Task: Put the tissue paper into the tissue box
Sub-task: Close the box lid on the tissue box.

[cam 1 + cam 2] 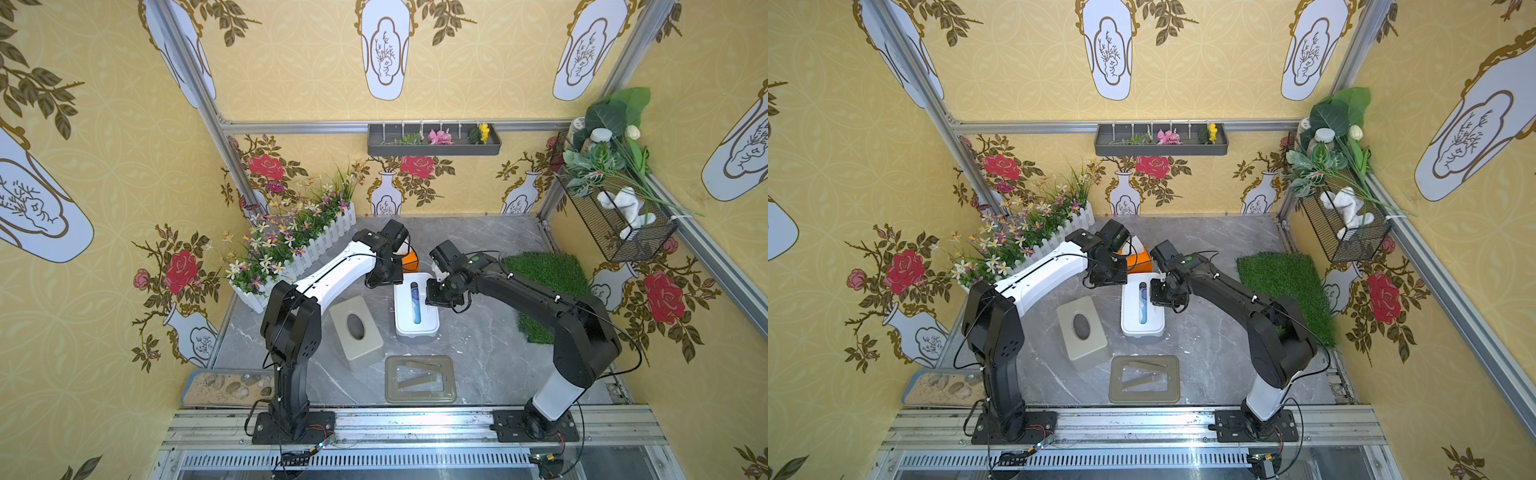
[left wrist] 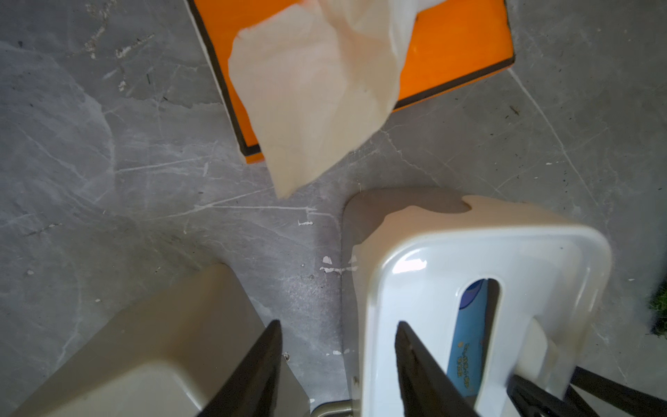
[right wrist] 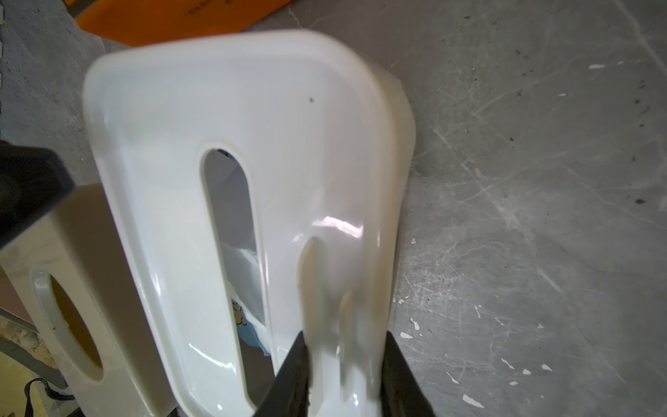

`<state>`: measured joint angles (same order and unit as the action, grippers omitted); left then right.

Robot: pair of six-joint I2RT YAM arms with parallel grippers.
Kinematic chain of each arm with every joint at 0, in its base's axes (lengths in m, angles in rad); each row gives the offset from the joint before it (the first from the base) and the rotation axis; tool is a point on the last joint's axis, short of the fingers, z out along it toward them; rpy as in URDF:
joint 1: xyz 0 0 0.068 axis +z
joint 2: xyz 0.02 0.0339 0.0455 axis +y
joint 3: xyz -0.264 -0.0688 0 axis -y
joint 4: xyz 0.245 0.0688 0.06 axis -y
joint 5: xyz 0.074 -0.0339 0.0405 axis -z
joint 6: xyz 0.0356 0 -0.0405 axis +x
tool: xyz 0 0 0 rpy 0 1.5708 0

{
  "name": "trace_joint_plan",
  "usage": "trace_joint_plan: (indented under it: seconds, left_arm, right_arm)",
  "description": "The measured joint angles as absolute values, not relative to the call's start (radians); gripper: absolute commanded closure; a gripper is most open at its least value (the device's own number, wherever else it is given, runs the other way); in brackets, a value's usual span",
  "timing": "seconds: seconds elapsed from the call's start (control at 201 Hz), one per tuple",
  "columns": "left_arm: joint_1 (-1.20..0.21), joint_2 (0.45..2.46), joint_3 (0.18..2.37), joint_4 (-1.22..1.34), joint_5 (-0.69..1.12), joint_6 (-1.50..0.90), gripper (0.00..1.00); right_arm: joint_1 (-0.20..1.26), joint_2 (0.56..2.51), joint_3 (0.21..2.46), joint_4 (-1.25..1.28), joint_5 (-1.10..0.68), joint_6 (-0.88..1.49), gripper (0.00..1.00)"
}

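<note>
Yellow flowered wallpaper closes in a grey marble bench (image 1: 478, 340), with one fenced flower bed (image 1: 291, 232) and one grass mat (image 1: 544, 270) at its edges. Two arms reach over the middle. The left hand (image 2: 337, 325) hangs half open and empty above the gap between the beige box (image 1: 368, 343) and the white box (image 1: 428, 320). The right hand (image 3: 344, 337) straddles the white box's edge, something pale between its fingers; I cannot tell if it grips. With the orange box (image 2: 451, 47) that makes three boxes. One blue tissue pack (image 1: 415, 303) lies inside the white box; one tissue (image 2: 317, 90) rises from the orange box. One frame (image 1: 419, 397) lies apart.
</note>
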<state>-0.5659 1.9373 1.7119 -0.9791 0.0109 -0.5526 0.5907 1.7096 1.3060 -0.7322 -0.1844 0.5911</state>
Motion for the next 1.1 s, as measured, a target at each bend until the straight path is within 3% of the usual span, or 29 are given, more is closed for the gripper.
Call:
trace_joint_plan:
  seconds: [0.214,0.548,0.697,0.961,1.1]
  left_arm:
    - [-0.57,1.963,1.752,-0.984,0.007,-0.524,0.46]
    - [-0.576,2.003,1.837,-1.008,-0.017,-0.472,0.44]
    - [-0.577,2.017,1.857,-1.011,-0.03,-0.447,0.43]
    - [-0.583,2.045,1.89,-1.021,-0.038,-0.411,0.43]
    - [-0.587,2.054,1.888,-1.022,-0.04,-0.397,0.43]
  right_arm:
    - [0.591,1.699,1.291,-0.711,-0.187,0.604,0.84]
    - [0.564,1.705,1.293,-0.71,-0.233,0.607,0.85]
    - [0.55,1.724,1.318,-0.722,-0.259,0.624,0.8]
    - [0.529,1.744,1.338,-0.743,-0.316,0.632,0.57]
    - [0.529,1.752,1.357,-0.751,-0.31,0.639,0.49]
